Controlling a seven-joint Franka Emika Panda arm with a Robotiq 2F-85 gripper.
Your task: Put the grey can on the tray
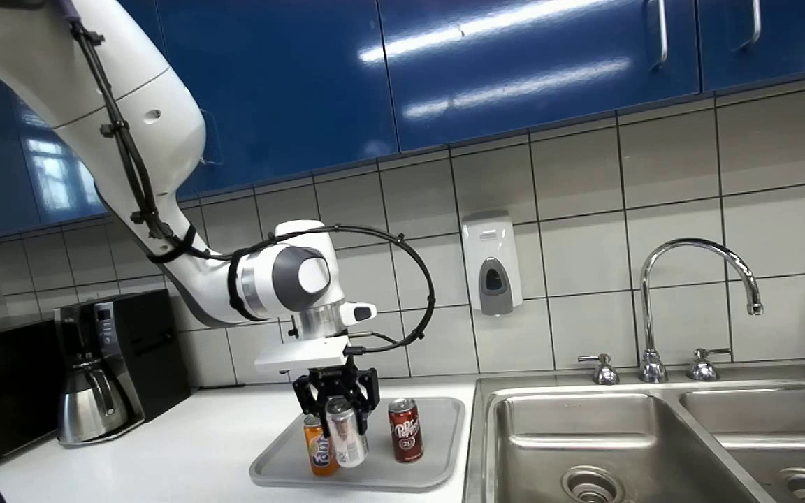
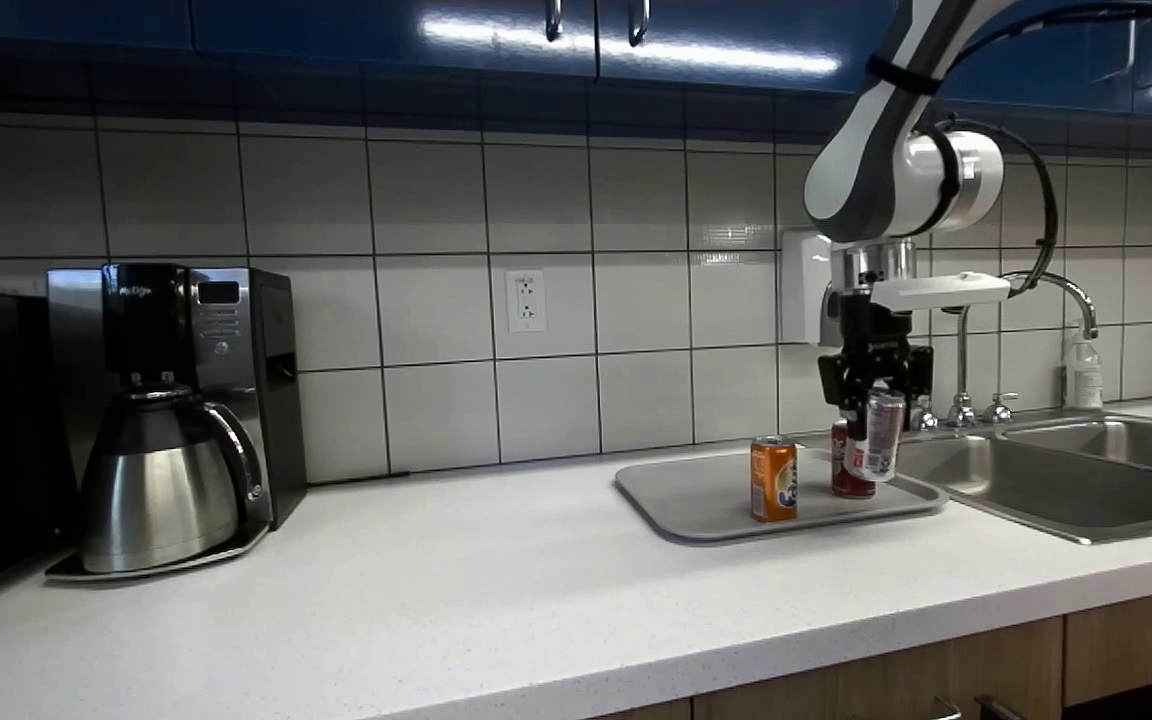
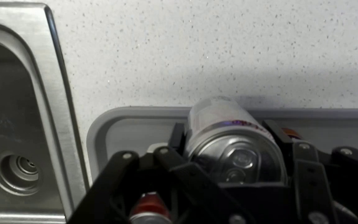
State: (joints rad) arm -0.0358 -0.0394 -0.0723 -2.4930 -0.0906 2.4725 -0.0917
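Note:
The grey can (image 1: pixel 348 436) is silver-grey with red lettering. It also shows in an exterior view (image 2: pixel 880 440) and in the wrist view (image 3: pixel 222 116). My gripper (image 3: pixel 227 135) is shut on it, one finger on each side, near its top. The can is tilted, and its bottom hangs a little above the tray. The tray (image 1: pixel 437 423) lies flat on the counter, and its near part shows in the wrist view (image 3: pixel 135 130). In an exterior view the gripper (image 1: pixel 343 423) hides part of the can's upper side.
An orange can (image 2: pixel 774 480) and a dark red can (image 1: pixel 406 429) stand upright on the tray, on either side of the held can. The steel sink (image 1: pixel 577 447) adjoins the tray's side. A coffee maker (image 2: pixel 176 420) stands farther along the counter. A tiled wall rises behind.

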